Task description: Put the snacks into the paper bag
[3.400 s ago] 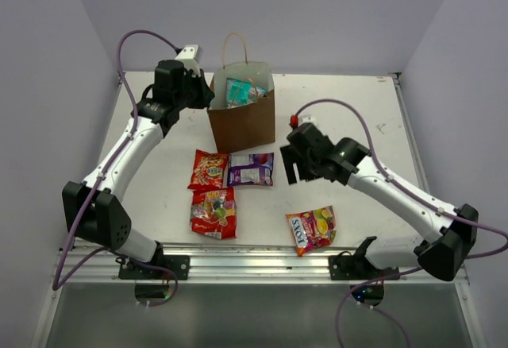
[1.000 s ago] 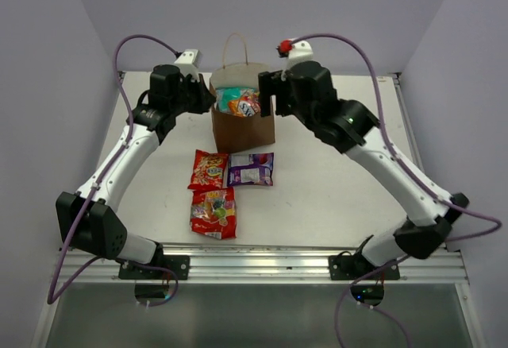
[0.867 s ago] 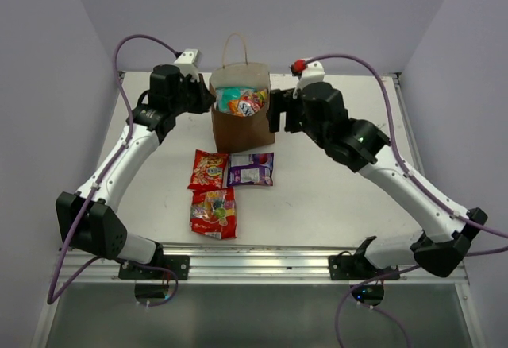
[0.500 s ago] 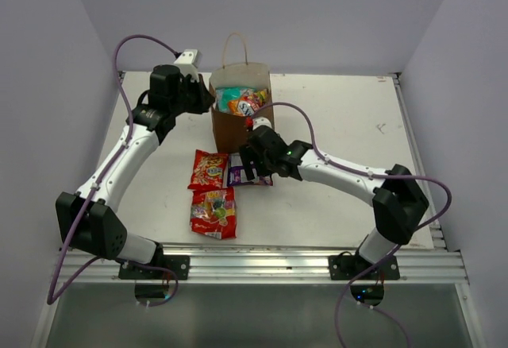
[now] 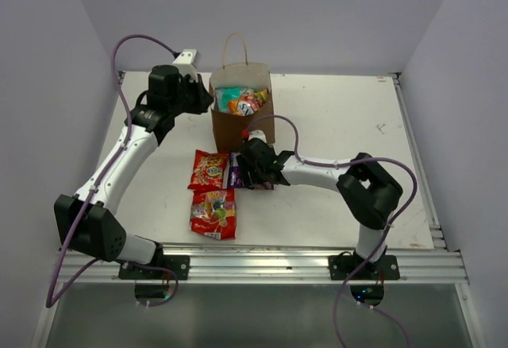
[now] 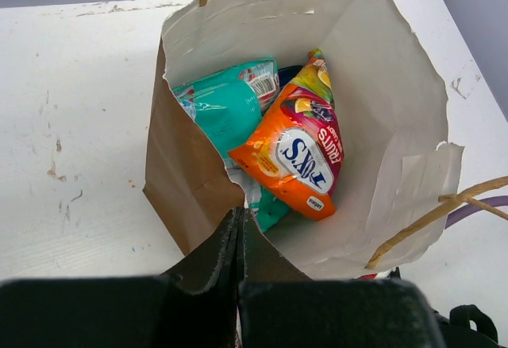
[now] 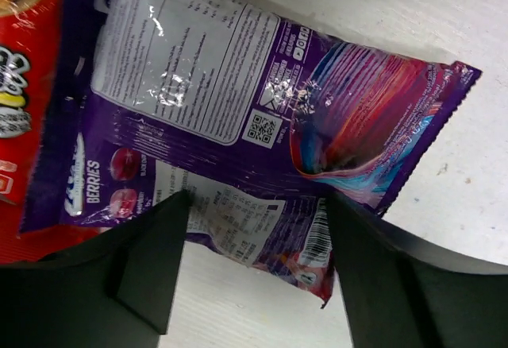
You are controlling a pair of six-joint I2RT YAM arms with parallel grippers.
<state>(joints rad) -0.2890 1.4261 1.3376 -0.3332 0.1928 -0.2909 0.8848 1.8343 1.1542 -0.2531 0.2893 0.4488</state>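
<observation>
From above, the paper bag stands upright toward the far edge of the table, left of its middle, with its mouth open. The left gripper sits at the bag's left rim. Three snacks lie flat between the bag and the near edge. They are a red packet, a second red packet closer to the near edge, and a purple packet largely hidden under the right gripper. The job looks past its middle, with these three left to go in.

In the left wrist view, the black fingers are pressed together on the creased kraft rim, pinching it so the mouth gapes. Inside lean a glossy teal packet and an orange packet (others may lie beneath; I cannot tell).

In the right wrist view, the fingers are spread, one on either side of the purple packet's end. It lies back-side up, with crinkled foil, a white printed panel and a saw-toothed seal. Whether the pads touch it is unclear.
</observation>
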